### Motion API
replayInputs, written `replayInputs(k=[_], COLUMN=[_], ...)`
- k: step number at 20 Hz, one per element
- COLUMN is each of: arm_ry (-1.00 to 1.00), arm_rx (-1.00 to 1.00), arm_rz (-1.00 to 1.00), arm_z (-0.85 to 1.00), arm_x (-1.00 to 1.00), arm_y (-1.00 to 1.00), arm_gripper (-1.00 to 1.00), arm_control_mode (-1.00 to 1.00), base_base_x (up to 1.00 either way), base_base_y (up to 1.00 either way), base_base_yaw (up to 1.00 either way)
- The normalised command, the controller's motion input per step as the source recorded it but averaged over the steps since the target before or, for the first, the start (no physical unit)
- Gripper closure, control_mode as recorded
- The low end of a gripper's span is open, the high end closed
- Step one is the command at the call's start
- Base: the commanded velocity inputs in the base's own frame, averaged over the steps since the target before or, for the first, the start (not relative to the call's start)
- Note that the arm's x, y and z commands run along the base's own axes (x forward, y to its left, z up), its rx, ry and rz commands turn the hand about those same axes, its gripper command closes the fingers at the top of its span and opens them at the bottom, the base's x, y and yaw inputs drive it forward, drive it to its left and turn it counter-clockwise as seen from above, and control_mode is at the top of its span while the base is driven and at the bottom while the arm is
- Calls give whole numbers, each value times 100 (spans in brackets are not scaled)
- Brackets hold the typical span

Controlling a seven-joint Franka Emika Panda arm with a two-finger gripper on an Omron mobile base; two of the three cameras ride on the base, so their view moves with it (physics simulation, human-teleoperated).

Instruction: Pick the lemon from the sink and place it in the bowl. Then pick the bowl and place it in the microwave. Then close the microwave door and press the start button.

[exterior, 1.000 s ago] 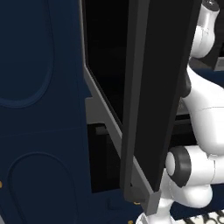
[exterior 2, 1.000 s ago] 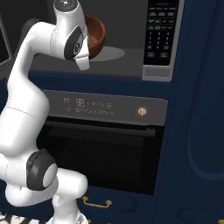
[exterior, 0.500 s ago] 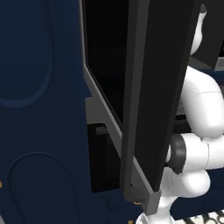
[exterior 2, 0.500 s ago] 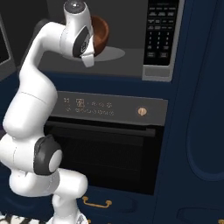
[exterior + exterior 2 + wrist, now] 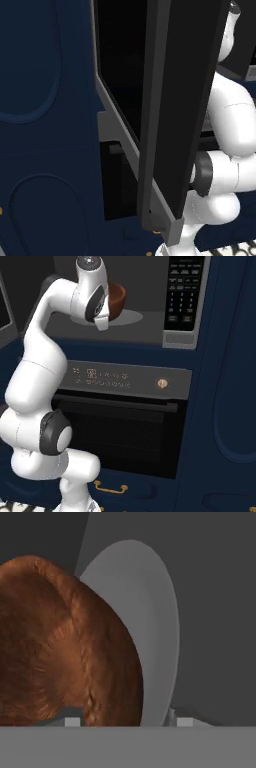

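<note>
Deep glossy reddish-brown wooden bowl [image 5: 117,301] standing on grey round turntable [image 5: 131,318] inside grey-framed microwave [image 5: 145,298]. Stiff, smooth, rather slippery (best taken at rim). Gripper [image 5: 125,719] fingers apart, holding nothing.

bowl [image 5: 60,657]: reddish-brown wood, streaky grain, slight sheen
turntable plate [image 5: 150,627]: smooth matt grey
microwave door [image 5: 175,100]: black glass, glossy, grey edge
oven knob [image 5: 161,383]: brass-coloured metal
arm [image 5: 45,371]: smooth white plastic
</note>
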Motion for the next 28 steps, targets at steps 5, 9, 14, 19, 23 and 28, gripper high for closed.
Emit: replayInputs(k=[5,9,14,19,23,28], arm_ry=[-29,-18,-14,-11,-17,-13], arm_rx=[4,0,-4,-33,-42,-42], arm_rz=[1,0,0,0,-7,-15], arm_z=[12,-4,-14,-12,1,-2], arm_x=[-63,-63,-58,-12,-1,0], arm_y=[0,0,-6,-9,-8,-10], arm_gripper=[-100,-100,-100,-100,-100,-100], arm_control_mode=[-100,-100,-100,-100,-100,-100], base_base_x=[0,0,0,0,0,0], base_base_y=[0,0,0,0,0,0], base_base_yaw=[0,0,0,0,0,0])
